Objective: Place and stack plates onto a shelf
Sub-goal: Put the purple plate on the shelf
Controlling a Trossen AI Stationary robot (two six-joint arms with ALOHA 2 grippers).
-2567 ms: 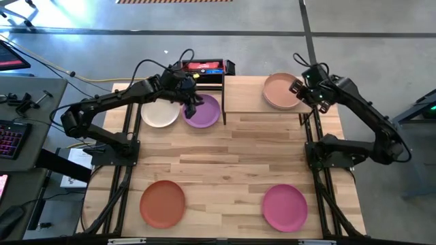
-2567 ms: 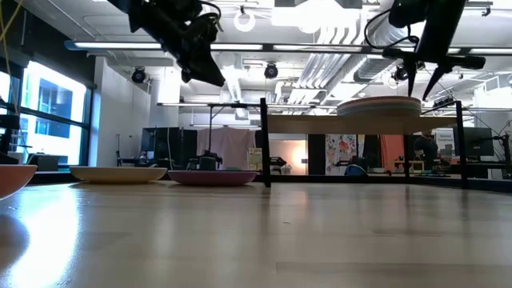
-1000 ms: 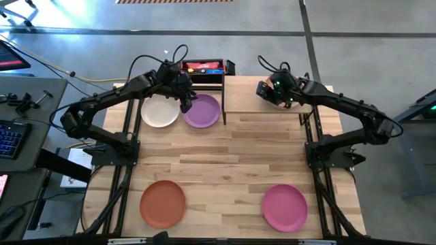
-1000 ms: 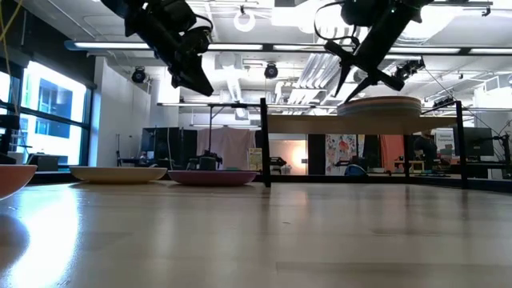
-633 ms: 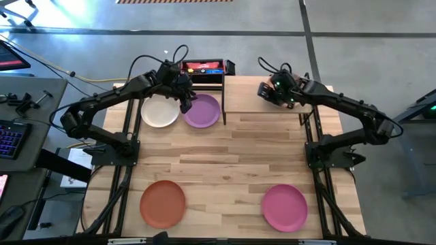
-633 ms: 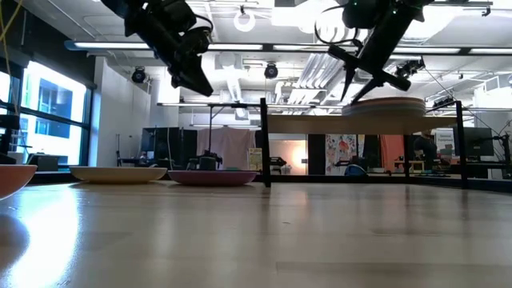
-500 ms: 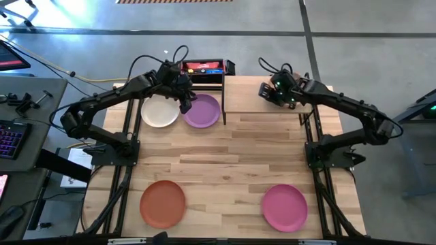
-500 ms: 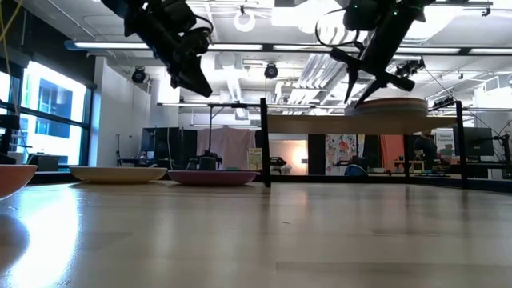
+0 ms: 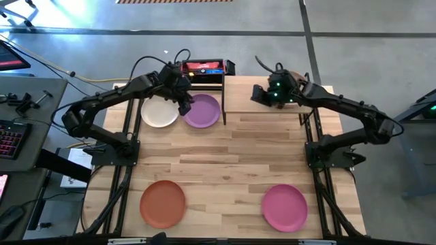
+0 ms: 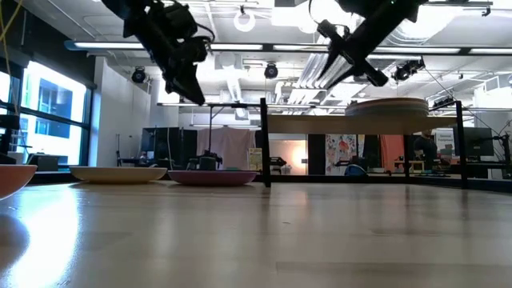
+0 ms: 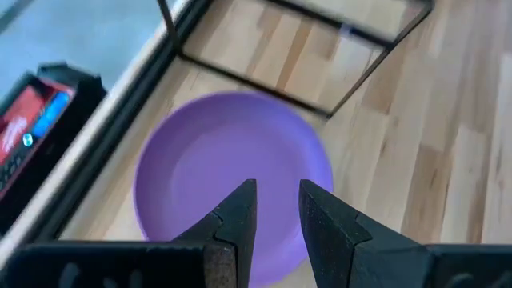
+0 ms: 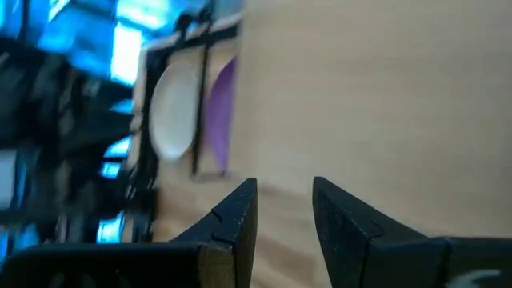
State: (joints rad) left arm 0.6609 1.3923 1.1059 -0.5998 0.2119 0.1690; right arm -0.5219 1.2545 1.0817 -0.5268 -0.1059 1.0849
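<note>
Pale wood of the shelf [image 9: 252, 95] carries a stack of plates [image 10: 386, 106], how many I can't tell. Purple plate [image 9: 202, 111], cream plate [image 9: 159, 112], rust orange plate [image 9: 163, 203] and magenta plate [image 9: 285, 207] lie on the tabletop. The left gripper [image 9: 184, 107] hovers parted over the purple one; the right gripper [image 9: 257, 93] hangs parted, empty, above the shelf.

two plates [image 9: 180, 111] left of shelf [image 9: 245, 102] | stack [image 10: 386, 106] on shelf
</note>
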